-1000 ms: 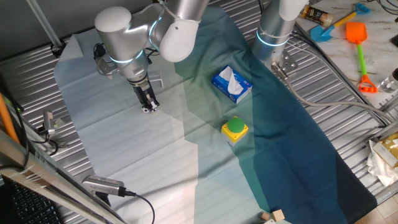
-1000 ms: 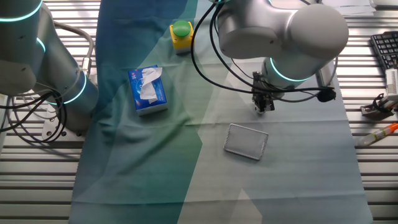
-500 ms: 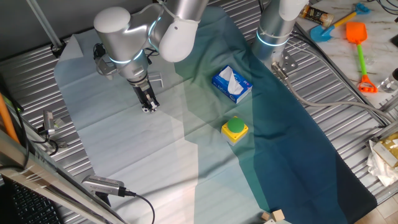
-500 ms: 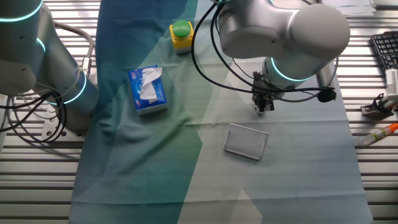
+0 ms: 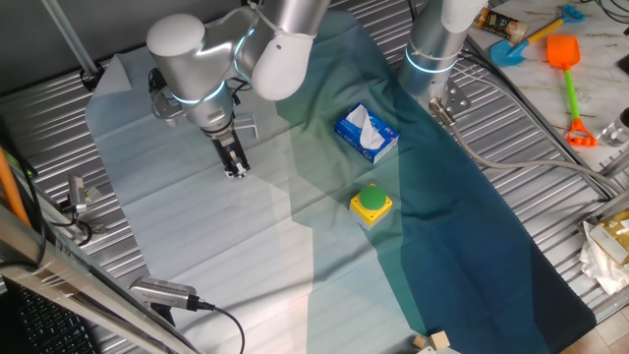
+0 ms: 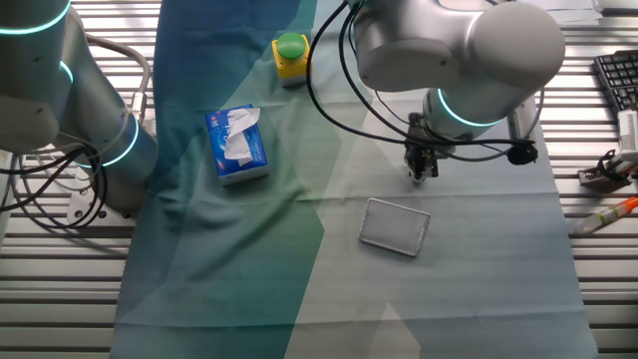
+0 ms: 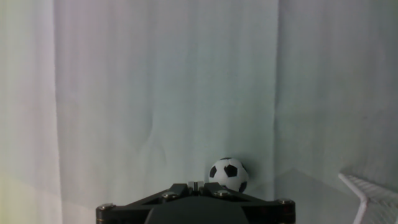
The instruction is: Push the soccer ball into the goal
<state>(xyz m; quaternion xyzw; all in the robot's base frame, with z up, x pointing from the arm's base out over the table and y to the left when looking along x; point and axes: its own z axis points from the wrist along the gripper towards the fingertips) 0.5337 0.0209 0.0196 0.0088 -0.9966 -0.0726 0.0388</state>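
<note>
In the hand view the soccer ball (image 7: pixel 228 174), white with black patches, sits on the pale cloth just beyond and right of my gripper (image 7: pixel 196 185), whose jaws are closed together with nothing between them. A corner of the goal (image 7: pixel 372 194) shows at the lower right. In the other fixed view the goal (image 6: pixel 395 226) is a pale rectangular frame lying on the cloth below the gripper (image 6: pixel 418 176). In one fixed view the gripper (image 5: pixel 236 172) points down at the cloth. The ball is small but visible just under the gripper's fingertips in both fixed views.
A blue-white tissue box (image 5: pixel 366 134) and a green button on a yellow box (image 5: pixel 371 203) sit on the darker green cloth to the right. A second arm's base (image 5: pixel 432 49) stands at the back. Cables and a grey device (image 5: pixel 165 292) lie near the front left.
The arm has shifted very slightly left in one fixed view; the gripper stays shut and low over the cloth. The goal, tissue box and button have not moved.
</note>
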